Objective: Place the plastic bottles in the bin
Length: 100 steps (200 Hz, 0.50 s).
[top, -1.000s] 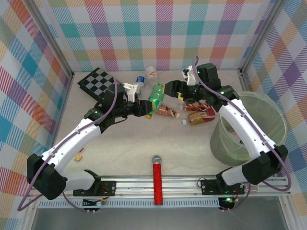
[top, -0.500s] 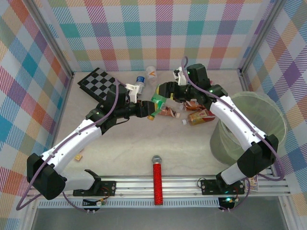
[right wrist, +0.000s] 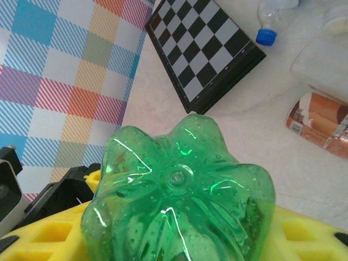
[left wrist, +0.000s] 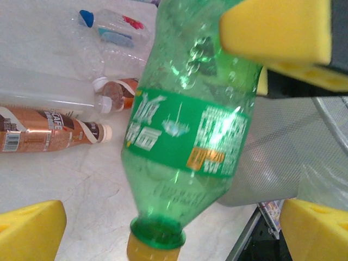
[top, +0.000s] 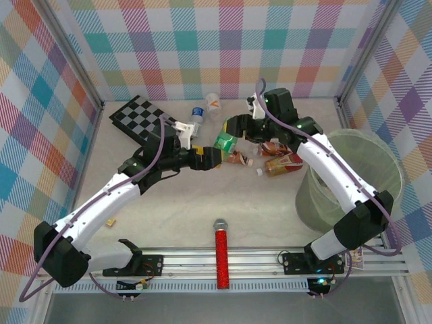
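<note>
My right hand is pinching the green bottle by its fluted base. The bottle is well left of the bin and, as far as I can judge, hangs clear of the worktop with its cap down. My left hand is spread wide, with a pad on either side of the neck and neither touching it.

The grip worries me most. That base is slick and rounded (and only one pad shows on it from the left wrist), so a quick swing toward the bin could let the bottle pivot or squirt out. If the right hand moves off before the left one backs away, the cap could catch a left pad. The bottle is also long enough to knock the bin's rim if it is carried low.

The right wrist view cuts off where the pads meet the plastic, so I can't judge how deep the hold is. The other bottles, just left of the bin, lie partly under the right arm, so I can't count them. That arm also hides much of the bin's inside.
</note>
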{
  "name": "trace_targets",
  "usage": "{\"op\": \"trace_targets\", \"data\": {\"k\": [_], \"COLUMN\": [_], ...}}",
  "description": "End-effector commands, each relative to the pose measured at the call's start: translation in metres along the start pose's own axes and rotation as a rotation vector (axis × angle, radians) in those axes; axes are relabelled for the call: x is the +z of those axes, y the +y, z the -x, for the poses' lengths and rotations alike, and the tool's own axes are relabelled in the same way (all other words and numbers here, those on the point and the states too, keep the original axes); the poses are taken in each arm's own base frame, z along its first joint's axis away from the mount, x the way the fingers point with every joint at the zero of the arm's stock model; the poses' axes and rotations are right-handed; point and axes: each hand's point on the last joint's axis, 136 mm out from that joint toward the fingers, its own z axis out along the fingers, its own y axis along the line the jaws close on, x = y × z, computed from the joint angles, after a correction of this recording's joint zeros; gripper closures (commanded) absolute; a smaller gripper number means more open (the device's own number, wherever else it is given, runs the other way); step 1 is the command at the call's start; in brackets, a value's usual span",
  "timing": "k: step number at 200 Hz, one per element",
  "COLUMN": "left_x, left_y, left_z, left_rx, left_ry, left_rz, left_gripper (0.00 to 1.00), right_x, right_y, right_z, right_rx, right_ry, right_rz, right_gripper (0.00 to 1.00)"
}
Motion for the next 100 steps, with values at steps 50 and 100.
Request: {"op": "trace_targets", "data": {"k": [50, 100], "left_x": [-0.006, 0.014], "left_y": [0.043, 0.059], "left_z": [-0.01, -0.021], "left_rx": [0.069, 0.029], "left_ry": [0.029, 0.1], "left_rz": [0.236, 0.27], "left_gripper": [0.0, 0.0], "right_x": [-0.12, -0.222], "right_y": [0.0, -0.024], "right_z": [0.002, -0.002], "right_rx": [-0.118, -0.055], "right_ry": [-0.149, -0.277], "right_rz": [-0.302, -0.466], "right_gripper": [0.51, 0.55]}}
